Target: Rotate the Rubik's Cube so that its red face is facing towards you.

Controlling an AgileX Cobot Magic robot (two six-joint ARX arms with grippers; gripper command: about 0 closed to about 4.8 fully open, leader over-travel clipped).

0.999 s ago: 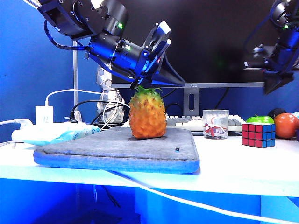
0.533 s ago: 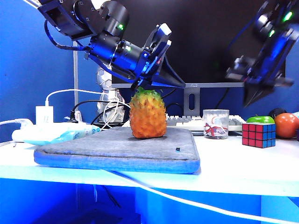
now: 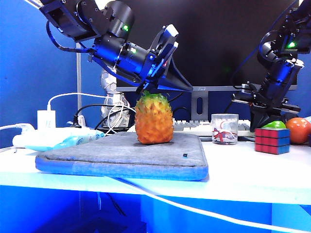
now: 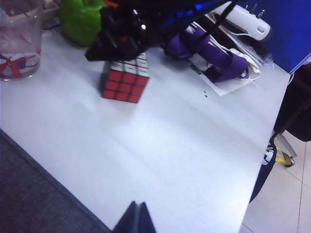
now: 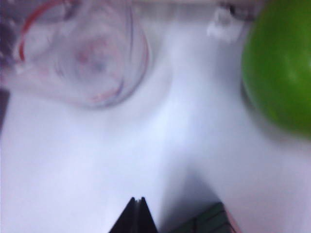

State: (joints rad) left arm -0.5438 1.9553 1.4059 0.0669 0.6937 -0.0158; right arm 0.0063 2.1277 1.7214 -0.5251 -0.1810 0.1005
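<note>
Exterior view: right claw (image 3: 268, 121) sits on the cube (image 3: 272, 138) at the counter's (image 3: 233, 172) right end, fingers together, no grip. Left claw (image 3: 167, 41) idles closed above the pineapple (image 3: 153, 119). Red face (image 4: 121, 84) mostly toward the camera, slightly angled; rotation barely begun.
</note>
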